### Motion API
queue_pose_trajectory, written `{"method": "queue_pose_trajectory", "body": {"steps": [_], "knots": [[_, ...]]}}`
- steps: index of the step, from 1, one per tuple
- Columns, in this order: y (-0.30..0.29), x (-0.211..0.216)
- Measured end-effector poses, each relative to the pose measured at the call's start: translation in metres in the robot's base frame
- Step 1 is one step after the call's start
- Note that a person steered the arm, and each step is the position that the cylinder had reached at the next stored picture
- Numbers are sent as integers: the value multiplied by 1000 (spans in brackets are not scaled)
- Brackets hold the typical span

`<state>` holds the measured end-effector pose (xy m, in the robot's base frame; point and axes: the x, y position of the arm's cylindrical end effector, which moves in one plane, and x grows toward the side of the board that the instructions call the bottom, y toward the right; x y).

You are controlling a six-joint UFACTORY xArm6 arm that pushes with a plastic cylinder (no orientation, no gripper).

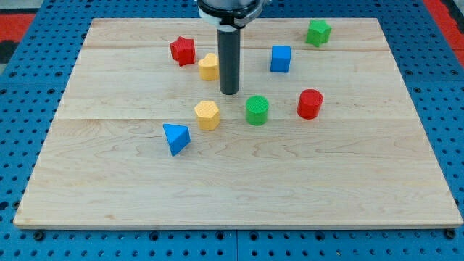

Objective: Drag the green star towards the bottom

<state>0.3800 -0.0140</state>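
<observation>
The green star (317, 32) lies near the view's top right corner of the wooden board (239, 188). My tip (229, 92) rests on the board near the middle, well to the left of and below the green star, and apart from it. The tip is just right of a yellow block (209, 67) and up-left of a green cylinder (257, 110). It touches no block that I can see.
A red star (183, 51) lies at the upper left. A blue cube (280, 59) sits between my tip and the green star. A red cylinder (309, 104), a yellow hexagon (207, 114) and a blue triangle (176, 138) lie around the middle.
</observation>
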Motion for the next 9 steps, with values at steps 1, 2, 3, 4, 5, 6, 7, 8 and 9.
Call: {"method": "queue_pose_trajectory", "body": {"steps": [1,2,3,4,5,6,7,8,9], "knots": [[-6,15],[29,44],[32,44],[70,44],[43,-4],[71,-46],[149,-76],[195,-92],[231,-136]]}}
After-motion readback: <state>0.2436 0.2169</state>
